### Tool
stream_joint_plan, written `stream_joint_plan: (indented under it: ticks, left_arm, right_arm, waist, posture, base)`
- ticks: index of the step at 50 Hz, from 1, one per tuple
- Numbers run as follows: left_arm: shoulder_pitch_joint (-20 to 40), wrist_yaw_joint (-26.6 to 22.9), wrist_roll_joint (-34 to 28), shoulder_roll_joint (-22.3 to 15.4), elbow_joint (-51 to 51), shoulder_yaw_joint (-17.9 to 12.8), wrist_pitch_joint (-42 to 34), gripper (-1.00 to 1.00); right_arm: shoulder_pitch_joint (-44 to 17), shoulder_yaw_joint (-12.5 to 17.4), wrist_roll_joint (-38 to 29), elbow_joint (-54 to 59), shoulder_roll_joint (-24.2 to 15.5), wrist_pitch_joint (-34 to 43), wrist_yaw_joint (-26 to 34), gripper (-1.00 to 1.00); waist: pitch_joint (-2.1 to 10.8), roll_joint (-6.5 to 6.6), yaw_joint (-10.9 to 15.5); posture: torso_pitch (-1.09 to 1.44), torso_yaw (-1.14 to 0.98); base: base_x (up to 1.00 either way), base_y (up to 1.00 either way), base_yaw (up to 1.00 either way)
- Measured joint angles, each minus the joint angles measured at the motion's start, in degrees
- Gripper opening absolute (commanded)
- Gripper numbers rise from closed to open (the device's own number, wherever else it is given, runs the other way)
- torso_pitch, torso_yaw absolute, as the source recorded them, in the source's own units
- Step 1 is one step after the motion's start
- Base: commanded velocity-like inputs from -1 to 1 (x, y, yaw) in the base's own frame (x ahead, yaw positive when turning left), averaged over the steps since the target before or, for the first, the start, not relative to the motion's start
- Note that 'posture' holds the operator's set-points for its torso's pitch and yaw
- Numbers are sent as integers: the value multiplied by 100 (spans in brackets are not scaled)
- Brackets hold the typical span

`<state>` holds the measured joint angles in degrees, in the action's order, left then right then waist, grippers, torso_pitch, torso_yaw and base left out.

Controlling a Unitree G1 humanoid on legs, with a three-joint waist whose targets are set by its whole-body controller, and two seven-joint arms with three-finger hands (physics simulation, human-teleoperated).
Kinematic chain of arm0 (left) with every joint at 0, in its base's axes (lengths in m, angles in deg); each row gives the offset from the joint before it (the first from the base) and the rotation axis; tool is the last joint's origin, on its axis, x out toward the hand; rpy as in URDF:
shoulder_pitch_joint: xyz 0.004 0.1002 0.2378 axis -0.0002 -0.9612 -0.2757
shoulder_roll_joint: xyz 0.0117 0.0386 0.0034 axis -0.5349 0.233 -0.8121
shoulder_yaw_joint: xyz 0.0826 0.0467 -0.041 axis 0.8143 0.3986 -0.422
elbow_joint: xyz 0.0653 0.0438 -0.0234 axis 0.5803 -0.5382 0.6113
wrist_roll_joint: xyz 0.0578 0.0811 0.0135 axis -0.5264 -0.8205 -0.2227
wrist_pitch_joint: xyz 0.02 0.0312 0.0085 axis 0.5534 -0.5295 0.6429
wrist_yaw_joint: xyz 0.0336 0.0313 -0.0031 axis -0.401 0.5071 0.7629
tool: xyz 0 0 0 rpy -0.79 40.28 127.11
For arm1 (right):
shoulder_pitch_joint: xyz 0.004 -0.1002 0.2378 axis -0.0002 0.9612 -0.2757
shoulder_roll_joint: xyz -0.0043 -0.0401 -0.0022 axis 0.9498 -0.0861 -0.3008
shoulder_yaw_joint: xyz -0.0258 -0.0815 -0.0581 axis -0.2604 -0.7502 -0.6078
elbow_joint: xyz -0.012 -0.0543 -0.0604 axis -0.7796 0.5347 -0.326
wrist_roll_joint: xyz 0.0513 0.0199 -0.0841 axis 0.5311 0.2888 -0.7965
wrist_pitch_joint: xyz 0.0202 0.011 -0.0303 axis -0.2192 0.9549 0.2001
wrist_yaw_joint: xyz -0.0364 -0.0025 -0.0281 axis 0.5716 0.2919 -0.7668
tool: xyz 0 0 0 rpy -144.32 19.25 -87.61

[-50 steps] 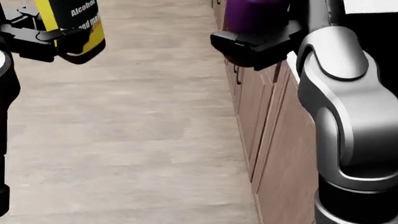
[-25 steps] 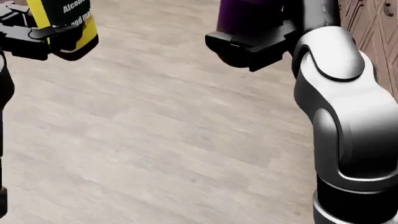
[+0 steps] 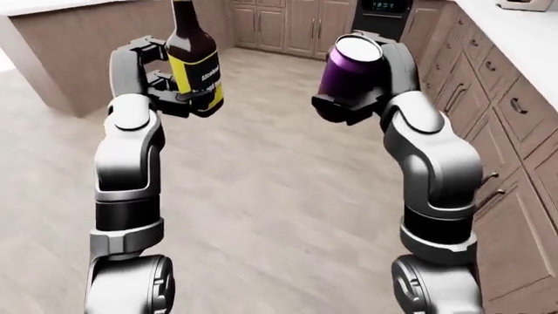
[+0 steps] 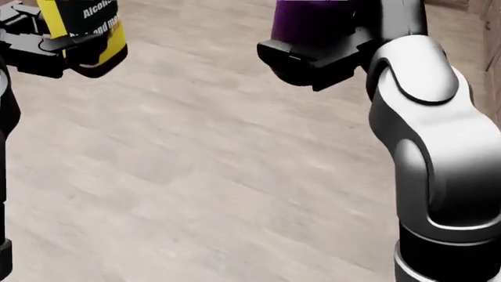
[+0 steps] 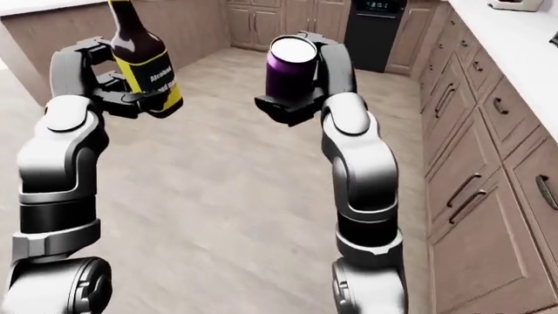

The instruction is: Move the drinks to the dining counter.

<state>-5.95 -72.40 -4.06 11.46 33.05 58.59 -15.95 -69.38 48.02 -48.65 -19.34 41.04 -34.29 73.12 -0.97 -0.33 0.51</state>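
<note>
Two drinks are shown carried above a wood-plank floor (image 3: 261, 216), one in each hand. A dark glass bottle (image 3: 193, 55) with a yellow and black label is held by the left hand (image 3: 165, 91), whose black fingers are closed round its lower body; the bottle stands nearly upright, its neck cut off by the top edge of the left-eye view. A purple can (image 3: 347, 65), cylindrical with a pale metallic lid, is gripped low on its wall by the right hand (image 3: 345, 108), the fingers wrapped beneath and beside it; the can is seen tilted slightly toward the camera.

Brown panelled cabinets (image 3: 515, 131) with bar handles are seen along the right edge under a pale countertop (image 3: 523, 39), and a dark oven (image 3: 384, 16) is set at the top. A brown counter wall (image 3: 78, 46) with a light top is seen at upper left; whether it is the dining counter cannot be told.

Risks are judged as follows. The bottle is tall, smooth and held only near its base, so it could be swung or slipped through the fingers by a jolt of walking. The can's rigid, slick wall is held low, so it could be tipped out by further tilt. The right elbow could be struck against the cabinets if a turn is cut close.
</note>
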Motion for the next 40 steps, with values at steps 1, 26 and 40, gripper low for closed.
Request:
stream_joint_plan:
  ticks: [1,26,40]
  left_arm:
    - [13,-2,2,27,57,6,40,-100]
    - [-54,-54,-2,74,197,48,-139,-100]
    - [-19,-135,16,139,350,114,-160,-100]
  right_arm:
    - [19,11,14,0,-12,-13,-2,-100]
    - [-26,122,480,-11,-147,63,-217,-100]
    - [40,140,479,-61,-177,43,-224,-100]
  waist:
    - [-115,-86,-55]
    - [-15,206,171]
    - [0,62,-166]
  posture:
    - [0,0]
    - [0,0]
    - [0,0]
  base:
    - [100,16,0]
    - [100,16,0]
    - [100,16,0]
